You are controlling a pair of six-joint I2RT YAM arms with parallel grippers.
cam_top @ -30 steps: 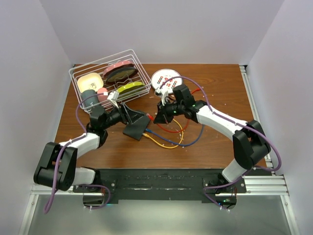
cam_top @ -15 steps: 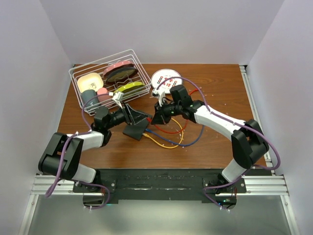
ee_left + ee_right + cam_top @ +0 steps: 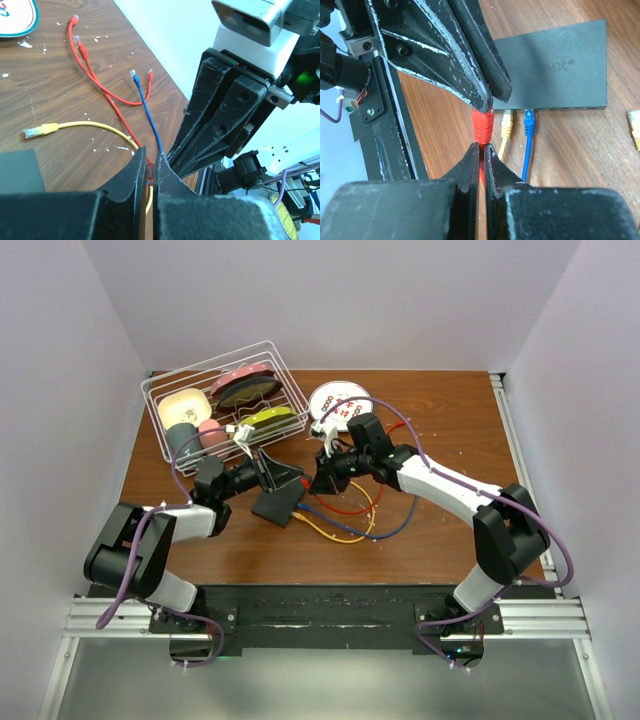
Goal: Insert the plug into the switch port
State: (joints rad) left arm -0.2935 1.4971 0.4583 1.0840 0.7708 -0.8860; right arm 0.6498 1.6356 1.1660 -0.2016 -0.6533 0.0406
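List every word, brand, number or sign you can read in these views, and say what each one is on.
"LINK" followed by a ® sign: on the top of the black switch, in the right wrist view. The first letters are hidden behind the left gripper.
Red and dark marks on the white plate: too small to read in any view.
No other readable text on the cables, the rack or the arms.
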